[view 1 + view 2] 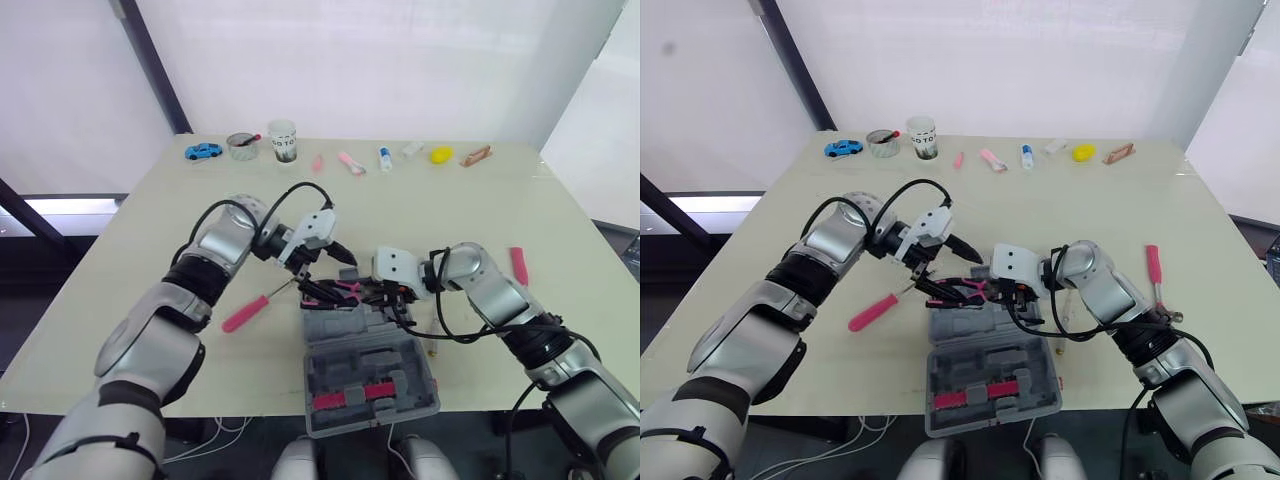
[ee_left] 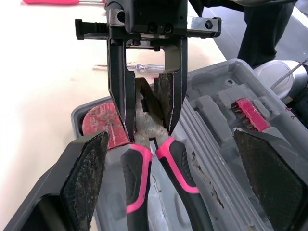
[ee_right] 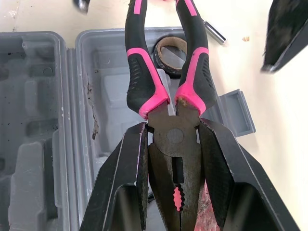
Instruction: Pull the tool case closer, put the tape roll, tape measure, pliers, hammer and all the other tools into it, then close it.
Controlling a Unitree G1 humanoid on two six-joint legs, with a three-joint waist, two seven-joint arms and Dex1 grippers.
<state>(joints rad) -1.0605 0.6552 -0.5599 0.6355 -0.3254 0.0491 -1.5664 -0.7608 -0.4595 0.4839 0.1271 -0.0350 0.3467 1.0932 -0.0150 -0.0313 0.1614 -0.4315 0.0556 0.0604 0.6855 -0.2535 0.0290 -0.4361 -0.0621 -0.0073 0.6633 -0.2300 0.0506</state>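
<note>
Legible writing: the white cup (image 1: 283, 140) at the far edge carries dark lettering that I cannot read, and I find no brand mark on any tool. My right gripper (image 3: 172, 126) is clamped on the metal head of the pliers (image 2: 137, 180), 1 finger on each narrow outer edge. The pink-and-black handles point away from it towards my left gripper (image 2: 171, 139). My left gripper is spread wide, its 2 fingers (image 2: 86, 183) standing well apart on either side of the handles and touching neither. The pliers hang over the far half of the open grey tool case (image 3: 29, 96), which sits near my edge of the table (image 1: 480, 215). A tape roll (image 3: 173, 54) lies in that half, beneath the handles. The near half holds red bit strips (image 1: 355, 395). Both forearms cross over the far half in the head views, hiding most of its contents. A pink-handled screwdriver (image 1: 245, 312) lies just to the left of the case, and another pink-handled tool (image 1: 518, 265) lies well to the right. A thin clear-handled screwdriver (image 2: 137, 67) lies on the table beside the case. Along the far edge stand a blue toy car (image 1: 203, 151), a clear round container (image 1: 241, 145) and a yellow object (image 1: 441, 155), among smaller items I cannot identify.
</note>
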